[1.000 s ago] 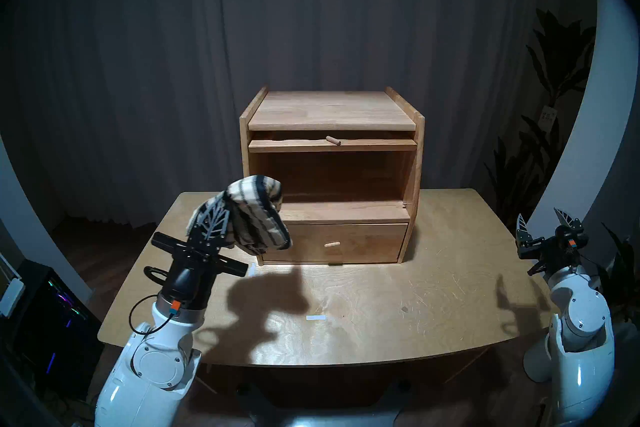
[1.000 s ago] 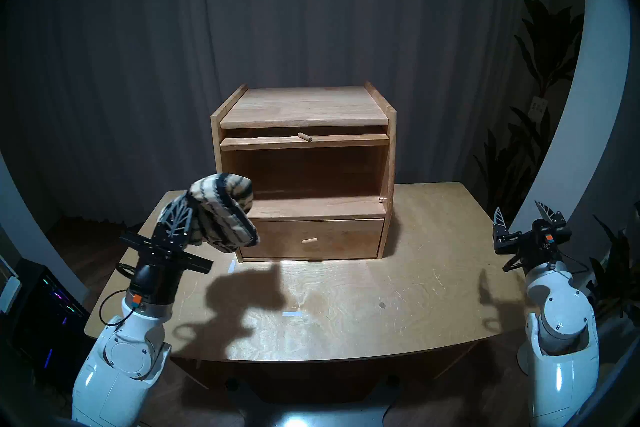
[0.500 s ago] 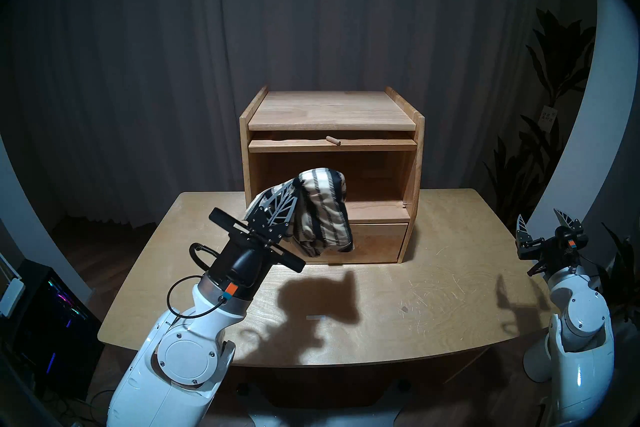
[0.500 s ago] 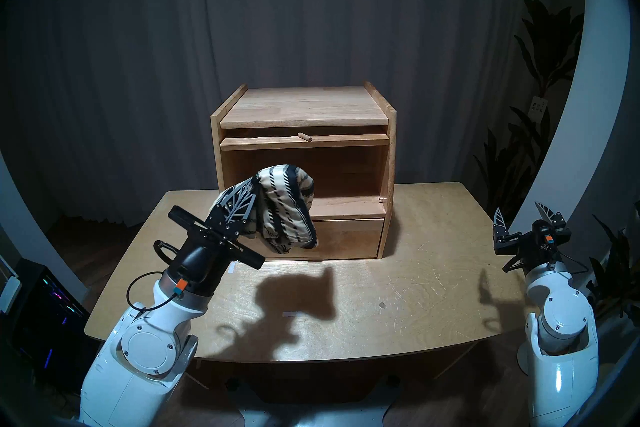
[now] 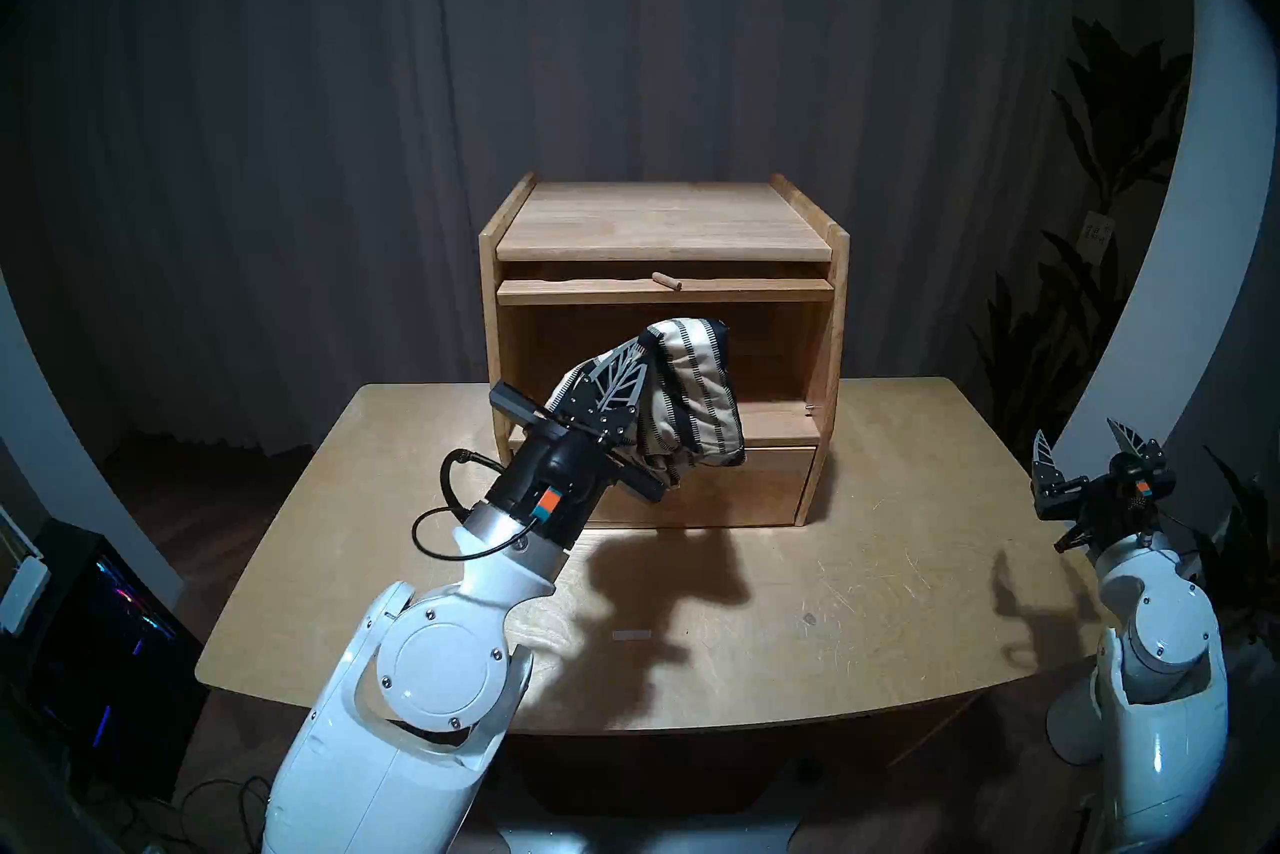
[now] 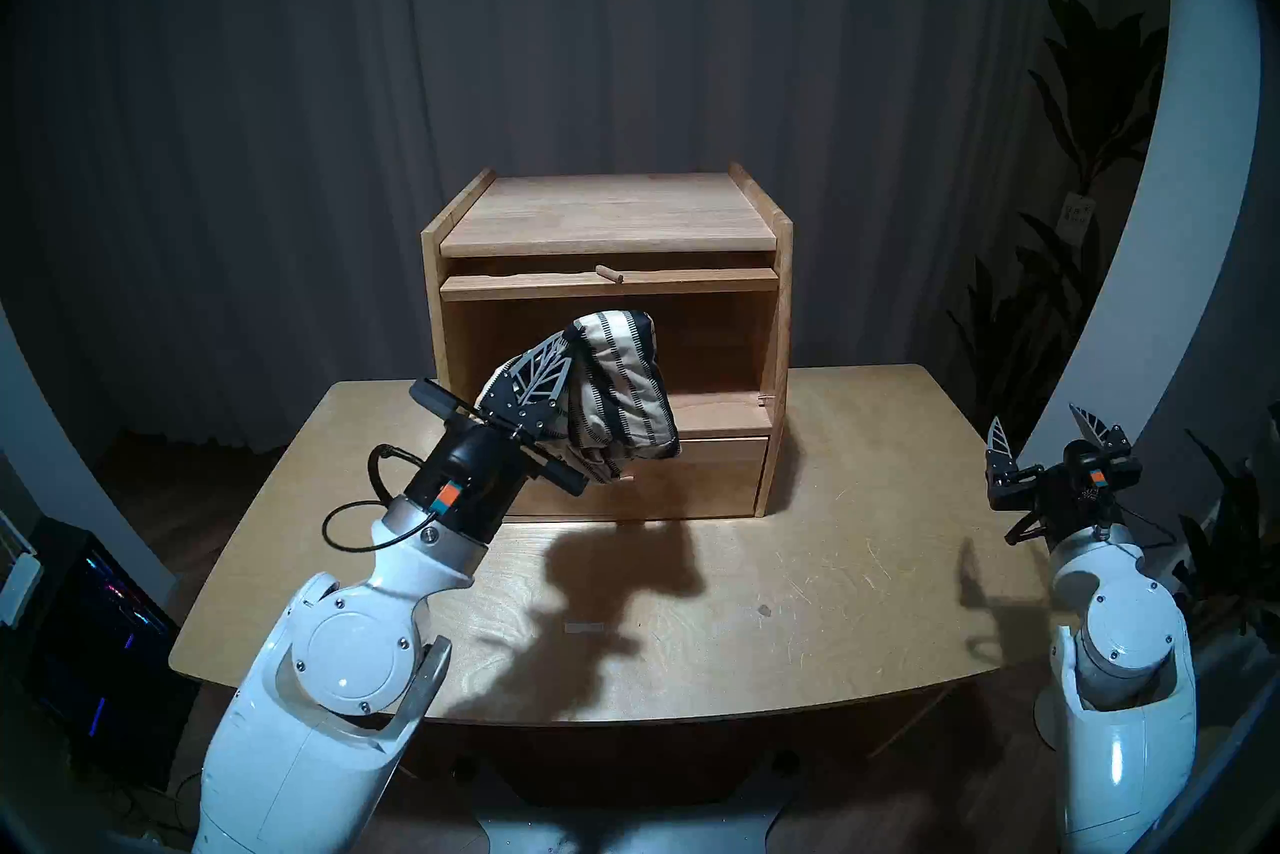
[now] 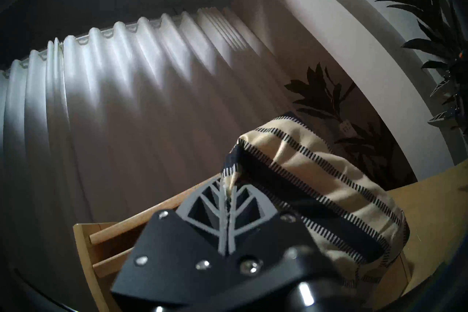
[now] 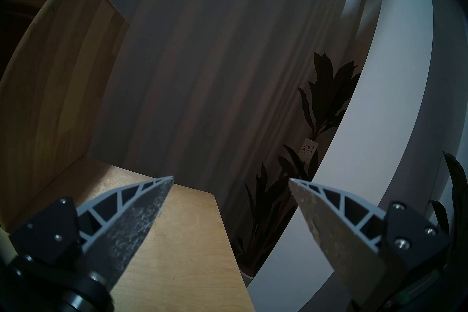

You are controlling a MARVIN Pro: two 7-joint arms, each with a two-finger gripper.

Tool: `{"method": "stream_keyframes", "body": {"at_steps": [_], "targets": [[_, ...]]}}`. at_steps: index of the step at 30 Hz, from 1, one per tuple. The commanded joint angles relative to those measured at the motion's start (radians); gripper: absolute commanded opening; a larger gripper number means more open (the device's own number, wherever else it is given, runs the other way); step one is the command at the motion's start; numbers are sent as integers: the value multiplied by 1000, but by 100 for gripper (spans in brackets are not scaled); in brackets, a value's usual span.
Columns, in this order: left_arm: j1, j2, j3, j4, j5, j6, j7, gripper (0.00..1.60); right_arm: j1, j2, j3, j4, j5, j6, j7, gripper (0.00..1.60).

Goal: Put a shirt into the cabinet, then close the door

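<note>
Head stereo left: looked down and forward from above the table's (image 5: 866, 589) near edge; cabinet (image 5: 665, 222) centred, both arms in view.
Head stereo right: almost the same outlook; cabinet (image 6: 609, 211) sat slightly further left.
Head pair overlap: table, cabinet, curtain (image 5: 623, 35), plant (image 5: 1108, 139).
Left wrist: very close behind the left gripper (image 7: 227, 205), tilted upward; shirt (image 7: 316, 190) filled the lower right, curtain (image 7: 114, 101) beyond.
Right wrist: close, from the table's right side, angled up past the cabinet's side panel (image 8: 63, 76); right gripper (image 8: 230, 181) framed table corner and plant (image 8: 321, 101).
</note>
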Motion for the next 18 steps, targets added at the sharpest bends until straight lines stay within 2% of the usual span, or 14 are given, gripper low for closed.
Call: {"method": "stream_keyframes", "body": {"at_steps": [1,7,8,9,10,12,18], "targets": [[-109,-94,18,12,1,119,2,0,5,3,0,-14,0,-4,1,160],[-186,-157,38,66,1,251,-2,0,6,4,-1,-12,0,-4,0,160],[-164,-160,36,65,-1,255,1,0,7,4,-1,-11,0,-4,0,160],[-205,-174,40,86,-1,284,0,0,7,4,-1,-11,0,-4,0,160],[-188,-178,35,89,-3,301,2,0,7,4,-1,-10,0,-4,0,160],[-221,-202,37,119,-7,341,5,0,8,4,-1,-10,0,-4,0,160],[-258,-222,25,173,-24,445,17,0,9,5,-2,-8,0,-5,0,160]]}}
